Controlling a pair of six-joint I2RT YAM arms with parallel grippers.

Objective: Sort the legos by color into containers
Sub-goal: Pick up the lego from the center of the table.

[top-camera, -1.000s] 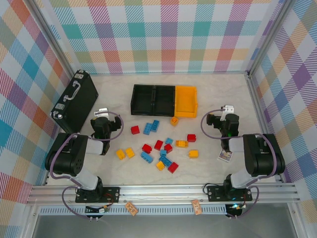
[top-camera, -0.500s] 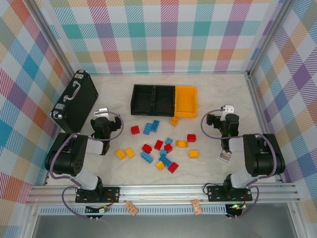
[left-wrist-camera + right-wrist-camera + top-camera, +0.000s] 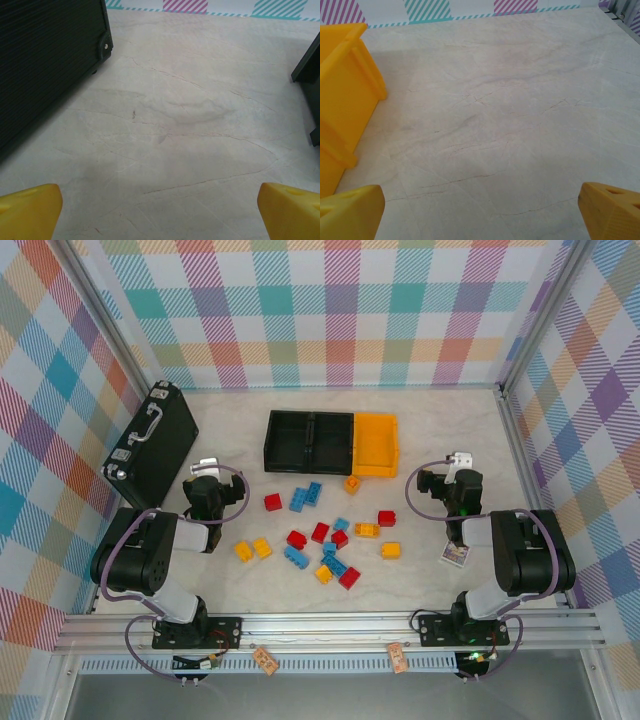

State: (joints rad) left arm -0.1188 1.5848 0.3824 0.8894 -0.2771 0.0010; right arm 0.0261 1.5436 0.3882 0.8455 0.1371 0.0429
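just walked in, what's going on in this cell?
Lego sorting, not yet started by the look of it. The left gripper and right gripper are both open near their bases, holding nothing. The legos, red, blue and yellow-orange, lie scattered on the table in front of the containers, whose three bins look empty. A black briefcase sits at the left.

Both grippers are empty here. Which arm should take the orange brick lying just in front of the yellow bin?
Likely right. The right gripper is open on the yellow bin's side, nearer the orange brick; the left gripper sits across the legos, by the briefcase.
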